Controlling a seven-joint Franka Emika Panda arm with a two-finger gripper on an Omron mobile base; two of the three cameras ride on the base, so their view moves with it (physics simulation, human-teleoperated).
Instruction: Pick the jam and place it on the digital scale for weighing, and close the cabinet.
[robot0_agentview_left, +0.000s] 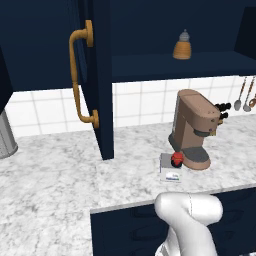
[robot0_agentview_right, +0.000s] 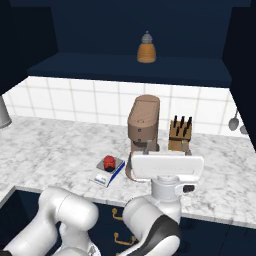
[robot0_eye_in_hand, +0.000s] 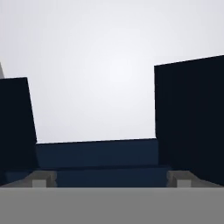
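The jam (robot0_agentview_left: 177, 159) is seen resting on the digital scale (robot0_agentview_left: 169, 171), on the marble counter (robot0_agentview_left: 60, 175) just in front-left of the brown coffee machine (robot0_agentview_left: 192, 129); in the right base view the jam (robot0_agentview_right: 109, 162) sits on the scale (robot0_agentview_right: 106, 174) beside the machine's base. That half of the task is judged done. What is left is the cabinet (robot0_agentview_left: 165, 30), whose door (robot0_agentview_left: 97, 75) stands swung out, edge-on to the left base camera, its golden handle (robot0_agentview_left: 80, 77) on the face turned to the left.

The gripper (robot0_eye_in_hand: 111, 179) is viewed in the hand cam w/ its two fingertips (robot0_eye_in_hand: 39, 179) set wide apart and nothing between them, so it is taken as released. It looks up into the cabinet opening: a navy shelf edge ahead, dark door panels at either side, pale wall behind. An orange bottle (robot0_agentview_left: 182, 46) stands on the shelf (robot0_agentview_right: 130, 67), well back from the edge.

Key relation for the next move, as a judgement: the open door lies to the arm's left, its long axis vertical, hinge side presumably at the cabinet frame, free edge projecting toward the robot over the counter. A push would be needed on the handle-side face, swinging the door rightward and back.

Room: counter under the door swing is bare; the coffee machine, scale and knife block (robot0_agentview_right: 180, 135) sit right of the door, below shelf level. Exact gap betw. hand and door cannot be told.
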